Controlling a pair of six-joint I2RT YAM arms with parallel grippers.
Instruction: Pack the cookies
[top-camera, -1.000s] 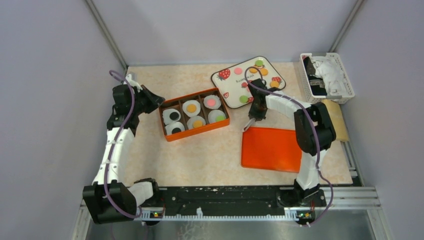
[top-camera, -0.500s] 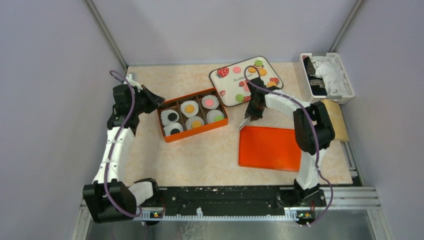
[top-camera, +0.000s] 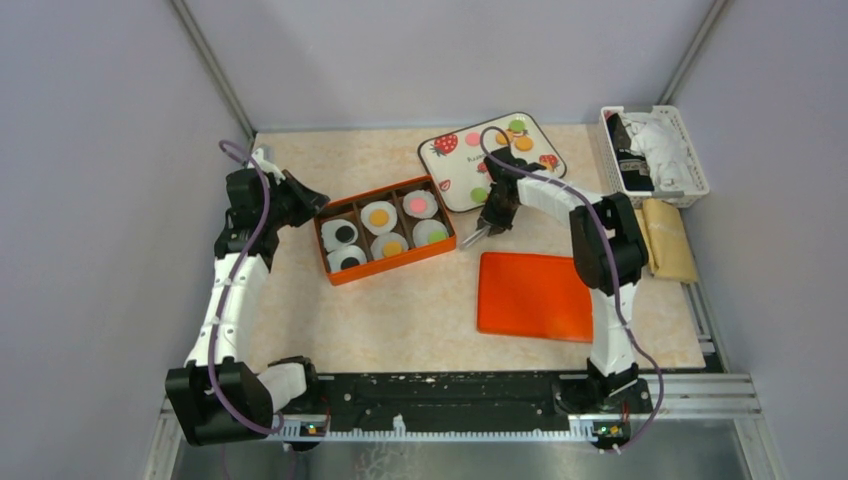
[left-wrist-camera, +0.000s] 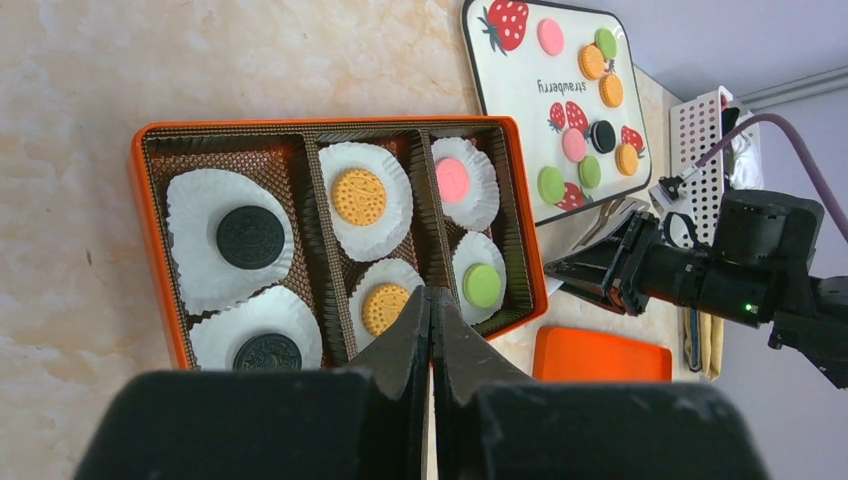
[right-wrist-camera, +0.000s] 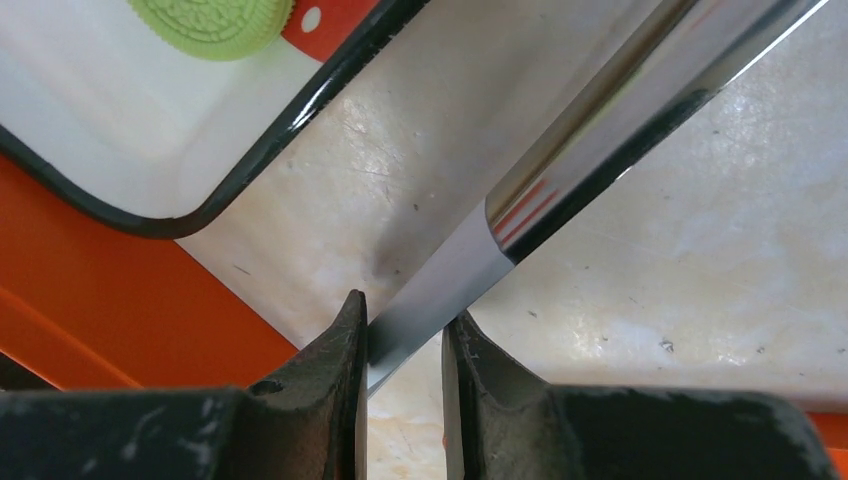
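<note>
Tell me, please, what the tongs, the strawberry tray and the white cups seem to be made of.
Tongs: probably polished metal; mirror-like surface with streaked reflections.
Strawberry tray: glossy white with black rim, perhaps plastic or enamelled tin; cannot tell which.
White cups: thin pleated paper, matt, with crinkled edges.

Orange box (left-wrist-camera: 300, 125), brown ribbed lining; white paper cups (left-wrist-camera: 200, 205). Embossed-faced cookies (left-wrist-camera: 358, 196): black, orange, pink, green. White tray (left-wrist-camera: 520, 80), black rim, red strawberry prints. Plain orange lid (top-camera: 530, 295). Beige marbled tabletop (top-camera: 400, 300). Shiny silver tongs (right-wrist-camera: 600, 120). White basket (top-camera: 640, 110).
</note>
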